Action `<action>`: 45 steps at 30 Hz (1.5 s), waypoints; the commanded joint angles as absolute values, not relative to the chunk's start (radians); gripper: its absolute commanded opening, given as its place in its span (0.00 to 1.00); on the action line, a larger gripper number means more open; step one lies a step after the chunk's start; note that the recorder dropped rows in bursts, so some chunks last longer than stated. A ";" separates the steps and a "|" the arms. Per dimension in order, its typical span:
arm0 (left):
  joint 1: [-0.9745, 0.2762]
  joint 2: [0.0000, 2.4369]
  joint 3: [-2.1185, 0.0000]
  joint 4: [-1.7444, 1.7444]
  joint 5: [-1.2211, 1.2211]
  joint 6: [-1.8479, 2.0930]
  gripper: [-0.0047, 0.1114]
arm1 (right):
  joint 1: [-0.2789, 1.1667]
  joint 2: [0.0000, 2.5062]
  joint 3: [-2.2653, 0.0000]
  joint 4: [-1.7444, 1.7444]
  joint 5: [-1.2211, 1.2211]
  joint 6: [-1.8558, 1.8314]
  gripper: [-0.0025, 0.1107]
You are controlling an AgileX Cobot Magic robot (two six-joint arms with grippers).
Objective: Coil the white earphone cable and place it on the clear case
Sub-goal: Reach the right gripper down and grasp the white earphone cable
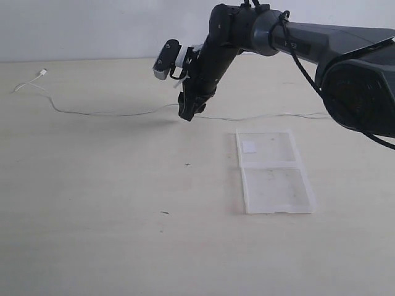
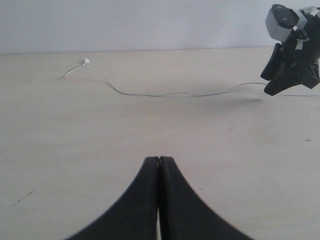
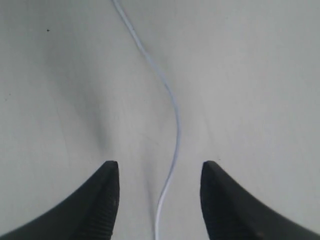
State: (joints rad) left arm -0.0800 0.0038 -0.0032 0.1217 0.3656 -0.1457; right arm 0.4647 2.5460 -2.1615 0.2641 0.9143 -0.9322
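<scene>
The white earphone cable [image 1: 123, 113] lies stretched across the far part of the table, its small plug [image 1: 42, 73] at the far left. My right gripper [image 1: 190, 113] hangs just over the cable's middle, open, and the cable [image 3: 176, 125] runs between its two fingers [image 3: 107, 195] without touching them. The clear case [image 1: 274, 179] lies opened flat to the right of centre, a white sticker [image 1: 249, 146] in its far half. My left gripper [image 2: 159, 160] is shut and empty, low over bare table; it is out of the exterior view. The earbuds are hidden.
The right arm [image 1: 321, 43] reaches in from the upper right and shows in the left wrist view as a dark gripper [image 2: 292, 70] over the cable [image 2: 165, 94]. A pale wall stands behind the table's far edge [image 1: 92, 60].
</scene>
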 commanded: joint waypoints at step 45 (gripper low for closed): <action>-0.079 0.000 0.000 0.126 0.358 -0.150 0.04 | 0.465 2.346 -2.171 0.228 0.925 -0.832 0.02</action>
